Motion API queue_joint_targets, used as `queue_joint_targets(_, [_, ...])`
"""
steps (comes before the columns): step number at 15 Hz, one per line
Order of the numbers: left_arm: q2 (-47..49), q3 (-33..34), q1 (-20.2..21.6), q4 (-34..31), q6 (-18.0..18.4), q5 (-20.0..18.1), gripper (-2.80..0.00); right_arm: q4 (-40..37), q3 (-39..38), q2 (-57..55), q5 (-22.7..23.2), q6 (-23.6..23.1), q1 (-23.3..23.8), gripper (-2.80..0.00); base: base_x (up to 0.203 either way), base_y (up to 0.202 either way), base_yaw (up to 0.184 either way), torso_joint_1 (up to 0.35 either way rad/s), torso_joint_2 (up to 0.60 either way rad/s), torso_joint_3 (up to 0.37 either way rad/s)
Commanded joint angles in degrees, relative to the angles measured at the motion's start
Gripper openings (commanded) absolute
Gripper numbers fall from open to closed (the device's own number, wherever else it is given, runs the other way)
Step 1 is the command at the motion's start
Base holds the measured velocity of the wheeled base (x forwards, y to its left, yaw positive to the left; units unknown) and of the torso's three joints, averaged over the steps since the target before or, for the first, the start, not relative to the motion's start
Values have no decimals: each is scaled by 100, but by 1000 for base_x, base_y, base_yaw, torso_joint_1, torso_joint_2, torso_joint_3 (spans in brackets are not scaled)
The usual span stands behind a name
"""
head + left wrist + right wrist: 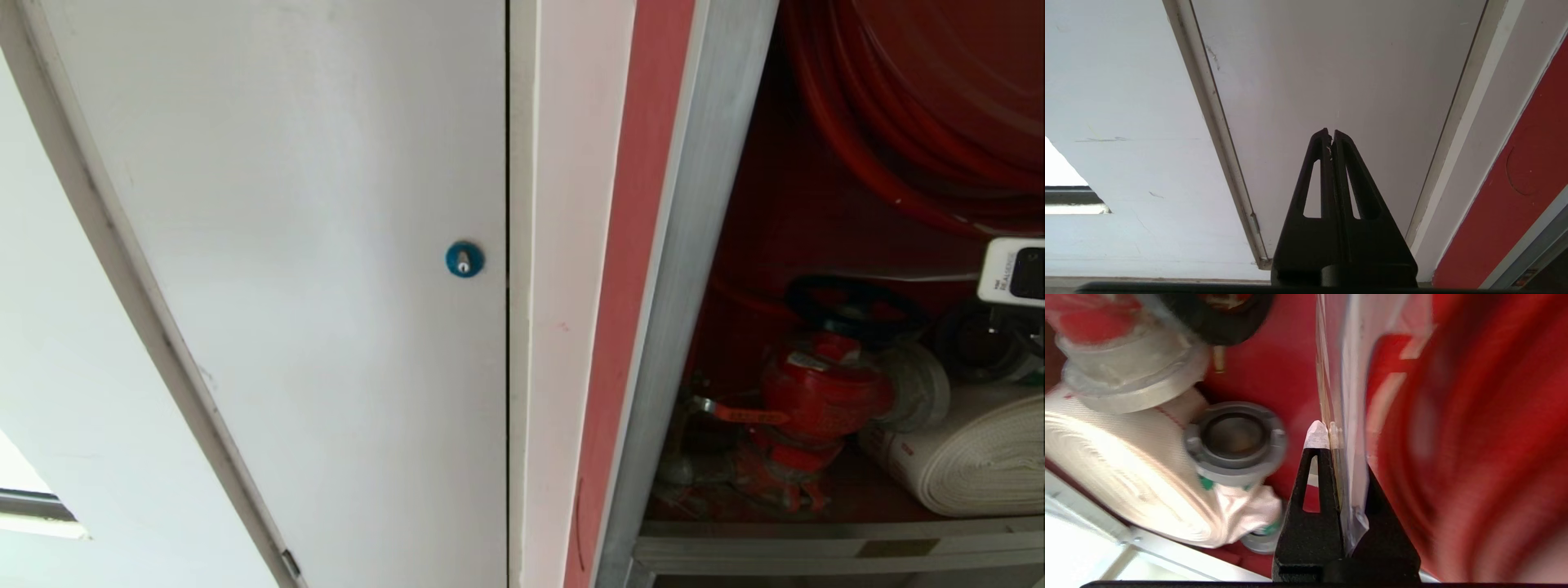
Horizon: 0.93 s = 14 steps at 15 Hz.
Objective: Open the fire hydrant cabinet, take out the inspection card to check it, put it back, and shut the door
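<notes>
The fire hydrant cabinet (pixel 702 245) stands open at the right, red inside, with a red hose reel (pixel 922 98), a red valve (pixel 816 392) and a white rolled hose (pixel 980 457). Inside the cabinet, my right gripper (pixel 1331 430) is shut on the inspection card (pixel 1347 375), a thin white sheet in a clear sleeve seen edge-on. The card stands between the rolled hose (pixel 1106 457) and the reel (pixel 1474 457). The cabinet's door is out of view. My left gripper (pixel 1331 132) is shut and empty, parked facing a white panel.
A plain white panel door (pixel 310 269) with a blue round lock (pixel 464 259) fills the left. A metal hose coupling (pixel 1235 441) lies beside the roll. The cabinet's silver bottom rail (pixel 816 551) runs below the valve. A white part of my right wrist (pixel 1012 273) shows at the edge.
</notes>
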State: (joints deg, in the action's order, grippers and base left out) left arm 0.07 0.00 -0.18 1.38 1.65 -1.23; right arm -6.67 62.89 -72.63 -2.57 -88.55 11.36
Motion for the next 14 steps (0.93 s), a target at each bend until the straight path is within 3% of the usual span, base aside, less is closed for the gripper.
queue_joint_targets(1, [1, 70, 1, 3, 2, 0, -280, 163, -3, -280, 69, -48, 269, -280, 0, 0, 0, 0, 0, 0])
queue_joint_targets(6, [1, 70, 1, 3, 2, 0, -280, 1189, -380, -735, 299, -41, 454, -280, 0, 0, 0, 0, 0, 0])
queue_joint_targets(14, [1, 70, 1, 3, 2, 0, -280, 1397, -392, -918, 450, -70, 439, -280, 0, 0, 0, 0, 0, 0])
